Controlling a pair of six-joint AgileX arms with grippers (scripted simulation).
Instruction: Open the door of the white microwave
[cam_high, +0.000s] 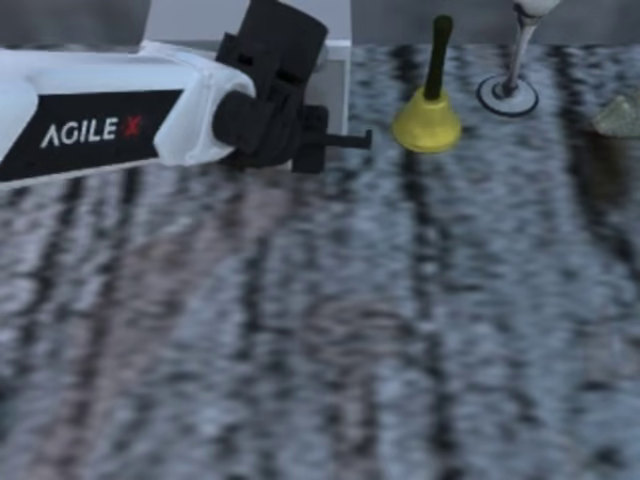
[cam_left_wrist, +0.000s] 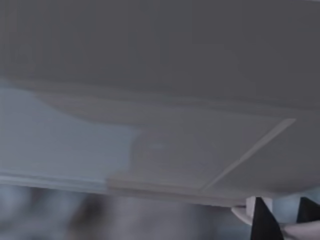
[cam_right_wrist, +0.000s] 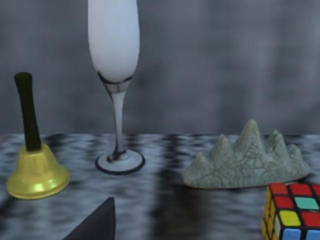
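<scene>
The left gripper (cam_high: 335, 140) is up at the far left of the table (cam_high: 320, 330), pressed against the front of the white microwave (cam_high: 338, 60), of which only a sliver shows past the arm in the top view. One dark finger pokes out sideways toward the brass hand bell (cam_high: 427, 120). In the left wrist view the door (cam_left_wrist: 165, 150) fills the picture, and two dark fingertips (cam_left_wrist: 262, 225) sit at its white bar handle (cam_left_wrist: 260, 205); they look narrowly set around it, though the grip itself is cut off at the edge. The right gripper (cam_right_wrist: 95, 225) shows only one dark tip, so whether it's spread or closed I cannot tell. It faces the bell, a wine glass (cam_right_wrist: 115, 85), a crackled ceramic ridge (cam_right_wrist: 245, 162) and a Rubik's cube (cam_right_wrist: 292, 212).
</scene>
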